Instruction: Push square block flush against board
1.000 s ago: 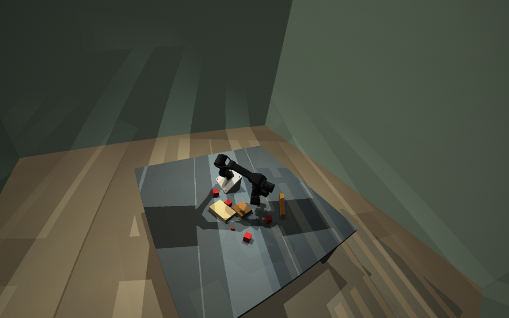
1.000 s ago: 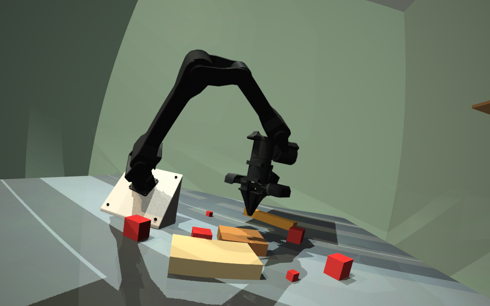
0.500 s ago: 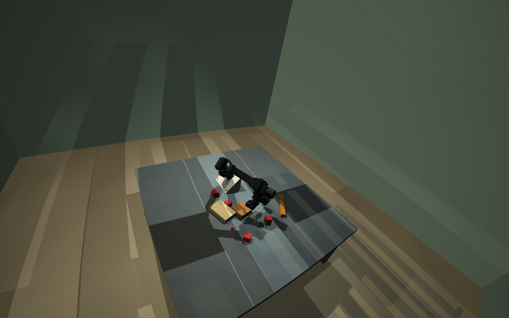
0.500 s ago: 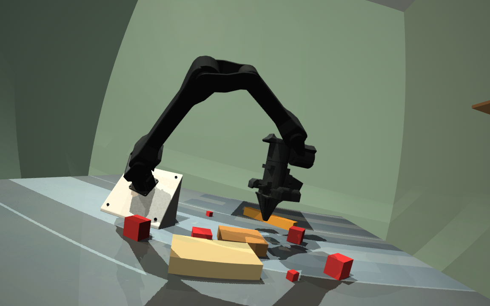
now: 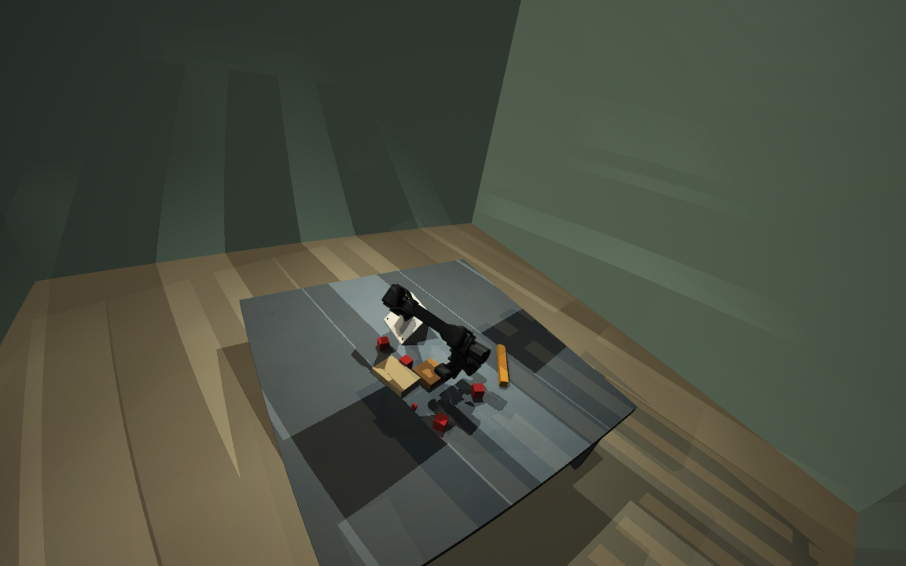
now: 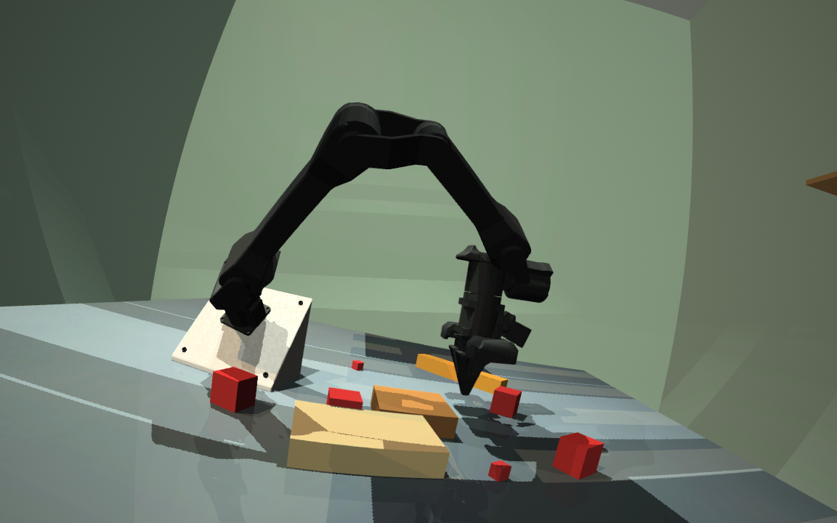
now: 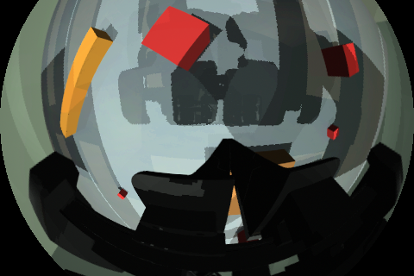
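Note:
The square block [image 5: 428, 373] [image 6: 413, 404] is flat and orange-brown. It lies with one side against the long side of the pale tan board [image 5: 395, 373] [image 6: 362, 442]; I cannot tell whether their edges are even. My gripper [image 5: 443, 370] [image 6: 466, 388] [image 7: 227, 143] is shut and empty, pointing straight down. Its tip hangs just above the table, beside the block's right end, on the side away from the board. In the wrist view, a bit of the block [image 7: 281, 158] shows behind the fingers.
A long orange bar [image 5: 502, 363] [image 6: 437, 366] [image 7: 79, 82] lies just beyond the gripper. Several red cubes are scattered around: one [image 6: 505, 401] [image 7: 177, 36] close to the gripper, one [image 6: 344, 397] near the block and board, others [image 6: 232, 388] [image 6: 577, 455] further off. The arm's white base [image 6: 245, 344] stands at the back left.

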`<state>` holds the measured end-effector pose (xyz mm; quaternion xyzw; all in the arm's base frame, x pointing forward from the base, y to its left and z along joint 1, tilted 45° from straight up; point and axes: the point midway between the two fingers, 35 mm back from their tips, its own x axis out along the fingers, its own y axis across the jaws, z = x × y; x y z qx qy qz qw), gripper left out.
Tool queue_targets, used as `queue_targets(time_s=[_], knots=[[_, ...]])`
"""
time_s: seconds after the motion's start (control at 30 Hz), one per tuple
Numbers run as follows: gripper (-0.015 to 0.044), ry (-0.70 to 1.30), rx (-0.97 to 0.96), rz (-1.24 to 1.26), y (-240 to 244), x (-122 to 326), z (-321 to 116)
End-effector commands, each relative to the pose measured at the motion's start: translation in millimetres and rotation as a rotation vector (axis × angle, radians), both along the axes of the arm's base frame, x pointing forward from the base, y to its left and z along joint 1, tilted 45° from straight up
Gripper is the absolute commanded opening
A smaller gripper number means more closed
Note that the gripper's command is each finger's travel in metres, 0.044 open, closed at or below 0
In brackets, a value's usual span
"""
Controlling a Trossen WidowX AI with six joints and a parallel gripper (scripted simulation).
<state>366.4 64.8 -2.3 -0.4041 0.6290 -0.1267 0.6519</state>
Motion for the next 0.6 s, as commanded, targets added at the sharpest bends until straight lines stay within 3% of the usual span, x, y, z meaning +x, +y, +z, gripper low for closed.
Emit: queue_targets(time_s=[0.0, 0.57], knots=[[0.0, 0.018, -0.015, -0.009, -23.7, -0.3, -20.8], [0.0, 0.019, -0.015, -0.009, -29.5, -15.9, -17.6]])
